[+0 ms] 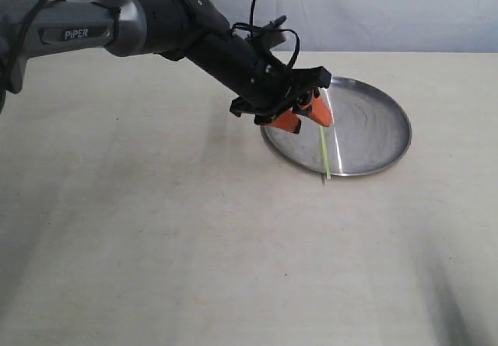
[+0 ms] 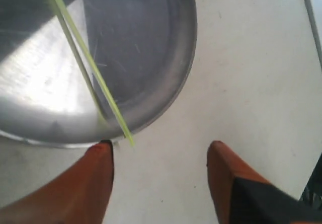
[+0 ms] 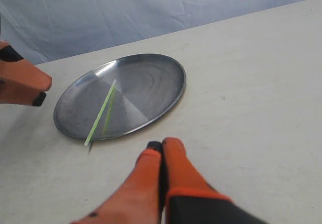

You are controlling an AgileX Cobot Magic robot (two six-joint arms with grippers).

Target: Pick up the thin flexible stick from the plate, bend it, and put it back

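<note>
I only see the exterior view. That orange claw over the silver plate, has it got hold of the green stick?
Observer: No. The left wrist view shows the left gripper open, with nothing between its fingers. The stick lies on the plate.
Visitor: Is there a second arm? I see only one.
Observer: Yes. The right gripper is shut and empty, well away from the plate, outside the exterior view.
Visitor: The claw hides the stick's far end. Is it bent?
Observer: The right wrist view shows its whole length, and it looks straight.
</note>
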